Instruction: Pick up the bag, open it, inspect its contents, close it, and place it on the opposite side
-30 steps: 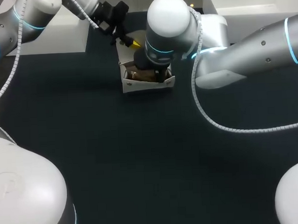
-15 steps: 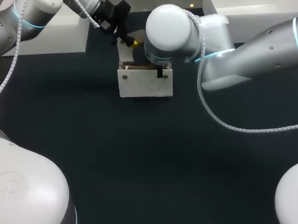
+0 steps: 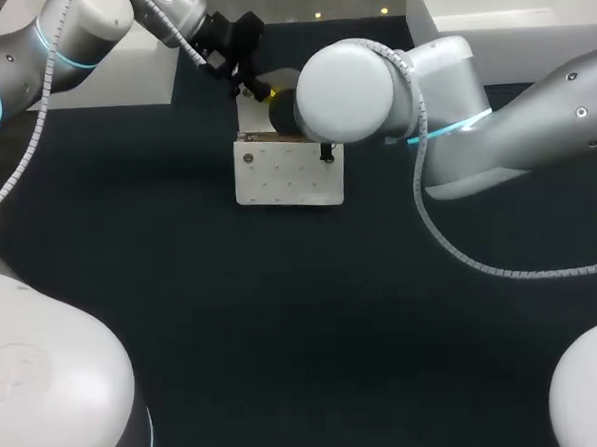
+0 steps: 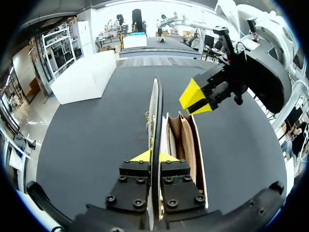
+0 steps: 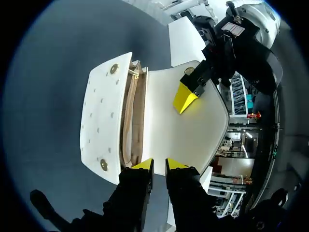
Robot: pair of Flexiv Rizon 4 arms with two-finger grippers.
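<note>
The white bag (image 3: 286,174) stands at the table's far middle, its studded front turned up toward the head camera. Its flap (image 5: 186,130) is lifted back, baring the tan inside (image 5: 131,121). My left gripper (image 4: 154,155) is shut on the flap's thin edge (image 4: 155,111); in the head view it sits just behind the bag (image 3: 254,86). My right gripper (image 5: 159,165) has its fingers nearly together, holding nothing, beside the bag's end. From overhead it is hidden under its own wrist (image 3: 347,91).
A white box (image 3: 121,78) stands at the back left of the table and a white tray (image 3: 508,17) at the back right. Dark table surface stretches in front of the bag.
The right gripper's fingers have nearly closed from wide apart, with nothing between them. The bag has tipped, so its studded front now shows instead of its open top. The left gripper kept its hold.
</note>
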